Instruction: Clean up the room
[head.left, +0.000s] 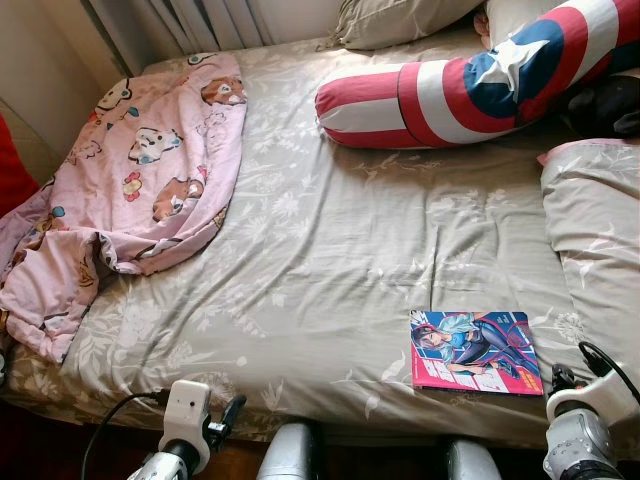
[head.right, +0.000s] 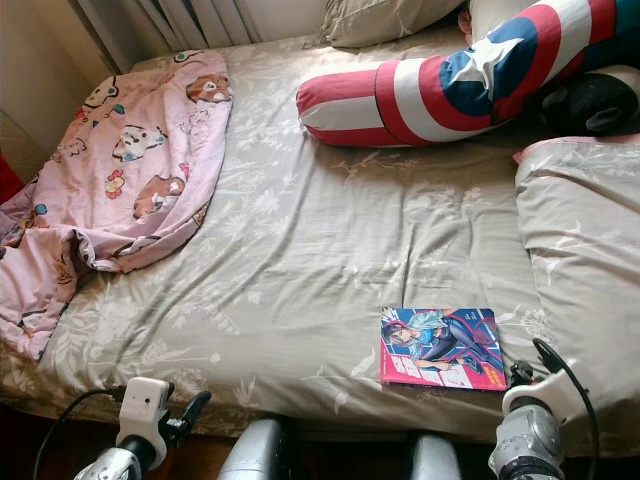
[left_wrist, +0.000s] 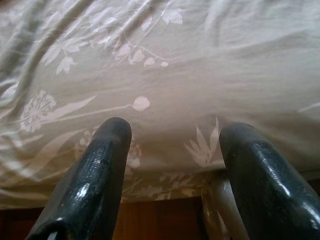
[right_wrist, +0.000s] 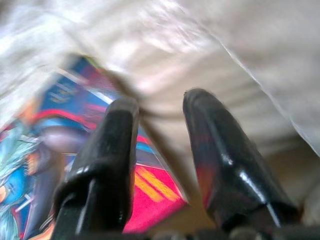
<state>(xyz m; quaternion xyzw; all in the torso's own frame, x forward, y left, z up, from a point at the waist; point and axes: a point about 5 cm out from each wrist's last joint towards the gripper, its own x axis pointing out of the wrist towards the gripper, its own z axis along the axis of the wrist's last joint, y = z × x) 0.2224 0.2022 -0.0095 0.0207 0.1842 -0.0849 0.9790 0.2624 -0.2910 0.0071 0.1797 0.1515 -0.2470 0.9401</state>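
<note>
Right wrist view: right gripper (right_wrist: 160, 107) fingers apart, empty, over glossy flat comic book (head.left: 474, 351); wrinkled sheet (head.left: 330, 250).

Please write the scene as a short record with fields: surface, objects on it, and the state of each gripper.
surface: bed with grey floral sheet
book: colourful comic book, flat near the bed's front edge, robot's right
blanket: pink cartoon blanket, crumpled at the robot's left
pillow: red, white and blue bolster, at the far side
left gripper: open, at the front edge of the bed
right gripper: open, just above the book's corner
</note>
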